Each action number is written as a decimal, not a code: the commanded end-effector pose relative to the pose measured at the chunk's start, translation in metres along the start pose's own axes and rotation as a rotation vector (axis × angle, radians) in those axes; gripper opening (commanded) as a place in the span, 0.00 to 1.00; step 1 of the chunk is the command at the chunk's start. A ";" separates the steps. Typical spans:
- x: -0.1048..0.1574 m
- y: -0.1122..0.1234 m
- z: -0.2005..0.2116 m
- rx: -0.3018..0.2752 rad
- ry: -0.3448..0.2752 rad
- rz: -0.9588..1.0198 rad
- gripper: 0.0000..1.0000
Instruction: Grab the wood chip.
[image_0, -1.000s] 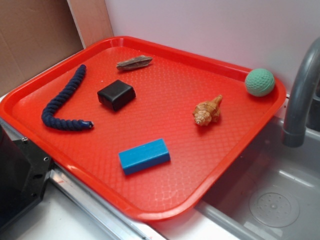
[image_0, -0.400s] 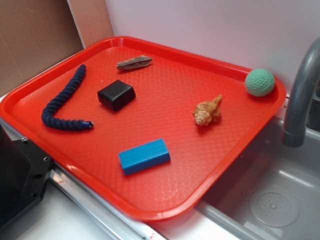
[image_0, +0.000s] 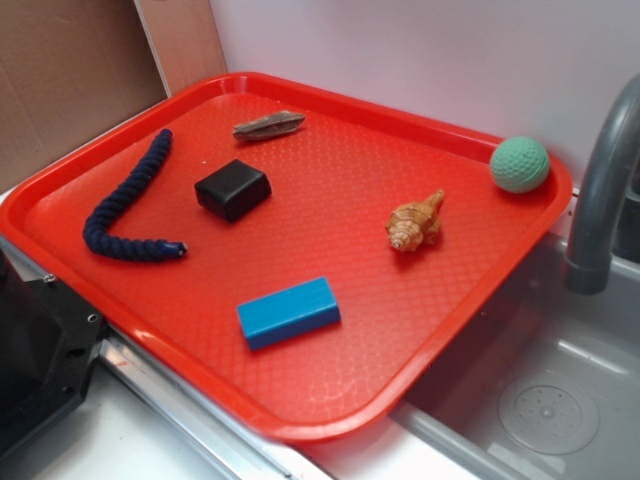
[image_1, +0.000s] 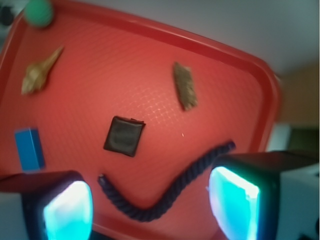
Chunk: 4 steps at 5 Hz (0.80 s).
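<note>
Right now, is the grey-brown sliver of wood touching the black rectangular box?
Apart. The exterior view shows bare red tray between the wood sliver and the black box.

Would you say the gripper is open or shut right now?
Open: in the wrist view the gripper has its two fingers far apart, nothing between them.

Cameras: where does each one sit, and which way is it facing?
Exterior: raised off one corner of the red tray, looking down across it toward the wall; a black robot part shows at lower left.
Wrist: above the tool, whose fingers are spread, looking down.
Shared: wood chip, black box, rope.
</note>
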<state>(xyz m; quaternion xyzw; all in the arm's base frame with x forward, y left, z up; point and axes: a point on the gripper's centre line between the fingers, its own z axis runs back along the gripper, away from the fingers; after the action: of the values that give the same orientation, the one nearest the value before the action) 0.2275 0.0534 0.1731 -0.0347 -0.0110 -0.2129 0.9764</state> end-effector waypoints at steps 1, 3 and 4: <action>-0.001 0.009 -0.006 0.010 0.064 -0.161 1.00; -0.001 0.009 -0.006 0.010 0.064 -0.161 1.00; 0.032 0.039 -0.026 0.096 0.009 -0.123 1.00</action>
<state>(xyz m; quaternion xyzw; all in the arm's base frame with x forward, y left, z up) 0.2660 0.0843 0.1300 -0.0041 0.0092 -0.2619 0.9650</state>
